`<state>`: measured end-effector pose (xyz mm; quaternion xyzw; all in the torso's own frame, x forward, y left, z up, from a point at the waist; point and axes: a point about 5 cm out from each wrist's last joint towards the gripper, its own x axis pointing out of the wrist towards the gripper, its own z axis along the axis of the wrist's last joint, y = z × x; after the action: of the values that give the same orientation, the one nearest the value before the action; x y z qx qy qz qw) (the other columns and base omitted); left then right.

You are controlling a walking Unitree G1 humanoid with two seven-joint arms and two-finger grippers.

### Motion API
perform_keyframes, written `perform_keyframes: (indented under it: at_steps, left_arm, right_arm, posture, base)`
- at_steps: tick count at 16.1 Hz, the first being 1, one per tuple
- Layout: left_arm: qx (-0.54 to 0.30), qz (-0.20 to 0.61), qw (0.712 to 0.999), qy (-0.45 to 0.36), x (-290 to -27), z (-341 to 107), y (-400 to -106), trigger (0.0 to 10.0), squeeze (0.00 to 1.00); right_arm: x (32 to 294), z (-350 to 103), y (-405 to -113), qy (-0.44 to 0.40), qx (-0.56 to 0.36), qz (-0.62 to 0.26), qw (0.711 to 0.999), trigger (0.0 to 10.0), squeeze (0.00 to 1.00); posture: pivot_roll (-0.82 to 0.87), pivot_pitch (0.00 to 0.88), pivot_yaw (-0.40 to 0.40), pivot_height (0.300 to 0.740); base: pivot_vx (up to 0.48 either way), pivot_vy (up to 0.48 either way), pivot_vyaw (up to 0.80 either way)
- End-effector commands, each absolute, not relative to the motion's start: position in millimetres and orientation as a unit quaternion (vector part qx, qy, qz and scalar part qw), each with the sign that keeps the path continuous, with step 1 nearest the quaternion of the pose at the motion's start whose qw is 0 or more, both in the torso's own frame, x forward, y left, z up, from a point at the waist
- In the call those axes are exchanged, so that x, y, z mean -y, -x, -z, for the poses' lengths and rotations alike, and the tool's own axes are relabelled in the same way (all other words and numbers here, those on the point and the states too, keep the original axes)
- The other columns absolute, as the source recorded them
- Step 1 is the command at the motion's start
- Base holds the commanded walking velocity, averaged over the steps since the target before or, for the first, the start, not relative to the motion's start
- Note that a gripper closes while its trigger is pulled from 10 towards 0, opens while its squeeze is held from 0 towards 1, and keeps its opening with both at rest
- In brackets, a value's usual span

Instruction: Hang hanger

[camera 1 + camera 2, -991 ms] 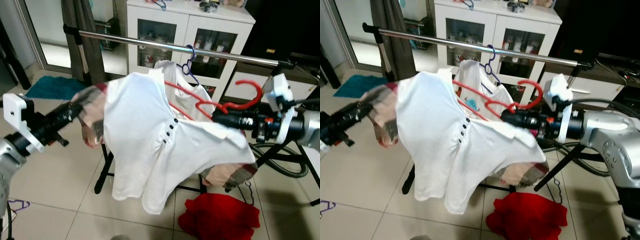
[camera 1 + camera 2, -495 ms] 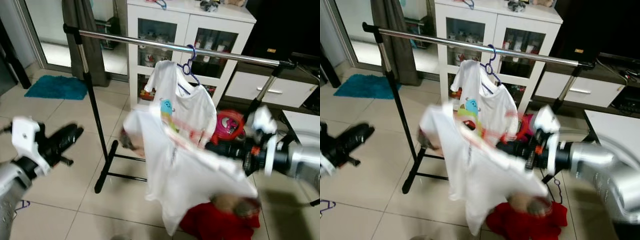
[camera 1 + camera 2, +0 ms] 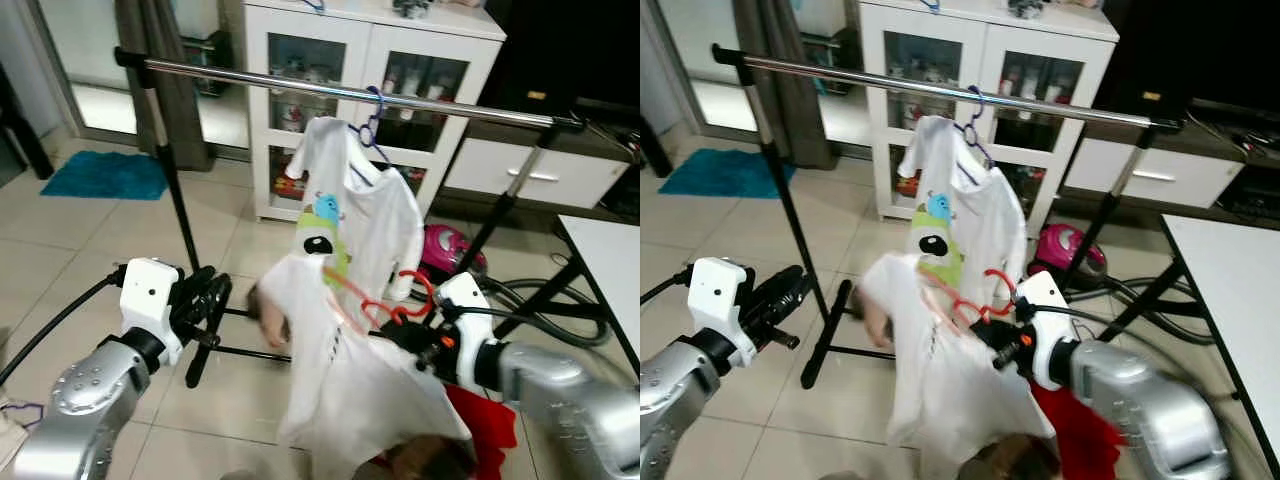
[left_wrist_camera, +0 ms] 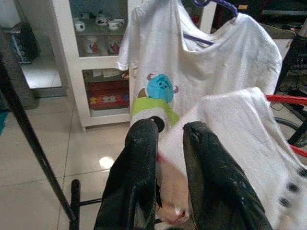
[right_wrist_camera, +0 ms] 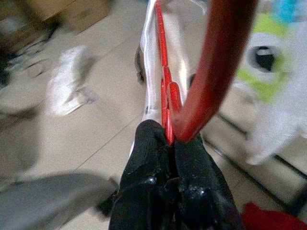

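A red hanger carries a white polo shirt that droops low in front of me. My right gripper is shut on the hanger's neck just below the hook, as the right wrist view shows. The silver rail runs across well above it. A white child's shirt with a monster print hangs on the rail from a blue hanger. My left gripper is left of the polo shirt and apart from it. Its fingers stand slightly open with nothing between them.
The rail's black stand rises on the left. Behind it is a white glass-door cabinet. Red cloth lies on the tiles. There is a pink object, a teal mat, and a white table at right.
My left gripper has let go of the shirt and drawn back. The right gripper has dropped from near rail height, and the hanger with its shirt now sags low.
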<state>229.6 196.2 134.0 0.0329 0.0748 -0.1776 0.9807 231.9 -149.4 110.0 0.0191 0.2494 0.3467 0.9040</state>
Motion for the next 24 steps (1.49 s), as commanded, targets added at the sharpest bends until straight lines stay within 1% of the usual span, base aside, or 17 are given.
perform_keyframes:
  at_steps: [1,2,3,4,6,8,10,11,13,15,17,18,19,23,24]
  left_arm:
    - [-0.053,0.175,0.982,-0.043,-188.1,-141.6,-231.4,10.0,0.00]
    - [-0.047,0.166,0.984,-0.054,-186.1,-142.9,-233.9,10.0,0.00]
    - [-0.043,0.156,0.986,-0.050,-184.8,-142.4,-234.7,10.0,0.00]
    - [-0.038,0.152,0.986,-0.054,-179.5,-138.9,-233.5,10.0,0.00]
    - [-0.031,0.153,0.987,-0.046,-172.9,-140.6,-235.1,10.0,0.00]
    - [-0.008,0.149,0.988,-0.031,-170.4,-148.7,-236.5,10.0,0.00]
    - [0.001,0.143,0.989,-0.024,-171.0,-148.8,-234.8,10.0,0.00]
    - [0.001,0.138,0.990,-0.029,-171.9,-147.3,-233.6,10.0,0.00]
    - [-0.007,0.138,0.989,-0.046,-172.8,-144.7,-229.4,10.0,0.00]
    - [-0.006,0.142,0.989,-0.046,-173.3,-144.8,-227.8,10.0,0.00]
    - [-0.003,0.139,0.989,-0.045,-174.5,-146.0,-228.3,10.0,0.00]
    - [-0.002,0.137,0.990,-0.044,-175.1,-146.8,-228.3,10.0,0.00]
    - [-0.003,0.135,0.990,-0.043,-175.4,-147.2,-227.6,10.0,0.00]
    - [-0.003,0.139,0.989,-0.041,-173.8,-147.3,-227.5,10.0,0.00]
    - [-0.004,0.144,0.989,-0.042,-172.6,-147.1,-226.5,10.0,0.00]
  right_arm:
    - [154.9,-107.7,-239.0,-0.009,-0.226,-0.280,0.933,10.0,0.00]
    - [153.1,-102.7,-243.4,-0.020,-0.207,-0.225,0.952,10.0,0.00]
    - [152.0,-100.0,-245.6,-0.036,-0.206,-0.197,0.958,10.0,0.00]
    - [147.7,-99.8,-247.5,-0.074,-0.201,-0.186,0.959,10.0,0.00]
    - [143.5,-102.6,-249.3,-0.087,-0.190,-0.182,0.961,10.0,0.00]
    - [134.5,-105.4,-249.3,-0.064,-0.187,-0.203,0.959,10.0,0.00]
    - [127.1,-109.6,-248.9,-0.057,-0.175,-0.233,0.955,10.0,0.00]
    - [123.5,-111.4,-249.9,-0.064,-0.176,-0.240,0.952,10.0,0.00]
    - [119.8,-113.8,-258.8,-0.042,-0.182,-0.229,0.955,10.0,0.00]
    - [119.4,-116.6,-263.3,-0.049,-0.185,-0.233,0.953,10.0,0.00]
    - [115.6,-122.8,-264.6,-0.056,-0.165,-0.257,0.951,10.0,0.00]
    - [113.5,-122.8,-264.8,-0.042,-0.168,-0.265,0.949,10.0,0.00]
    - [109.4,-124.8,-264.7,-0.026,-0.164,-0.277,0.946,10.0,0.00]
    - [107.1,-130.7,-263.9,-0.027,-0.157,-0.283,0.946,10.0,0.00]
    - [107.1,-135.0,-264.6,-0.039,-0.147,-0.282,0.947,10.0,0.00]
  posture:
    - [0.12,0.035,-0.063,0.740]
    - [0.12,0.037,-0.066,0.740]
    - [0.12,0.034,-0.063,0.740]
    - [0.12,0.020,-0.059,0.740]
    - [0.12,0.021,-0.059,0.740]
    - [0.12,0.026,-0.064,0.740]
    - [0.12,0.007,-0.053,0.740]
    - [0.13,0.000,-0.053,0.740]
    - [0.14,0.003,-0.073,0.740]
    - [0.14,0.005,-0.077,0.740]
    - [0.15,0.006,-0.077,0.740]
    - [0.15,0.010,-0.077,0.740]
    - [0.15,0.015,-0.077,0.740]
    - [0.15,0.023,-0.077,0.740]
    - [0.15,0.024,-0.077,0.740]
  base:
    - [0.000,0.000,0.00]
    - [0.000,0.000,0.00]
    - [0.000,0.000,0.00]
    - [0.000,0.000,0.00]
    - [0.000,0.000,0.64]
    - [0.000,0.000,0.80]
    - [0.131,0.000,0.80]
    - [0.330,0.000,0.00]
    - [0.364,0.000,0.00]
    - [0.427,0.000,0.00]
    - [0.450,0.000,0.00]
    - [0.450,0.000,0.00]
    - [0.450,0.000,0.80]
    - [0.451,0.000,0.80]
    - [0.450,0.000,0.00]
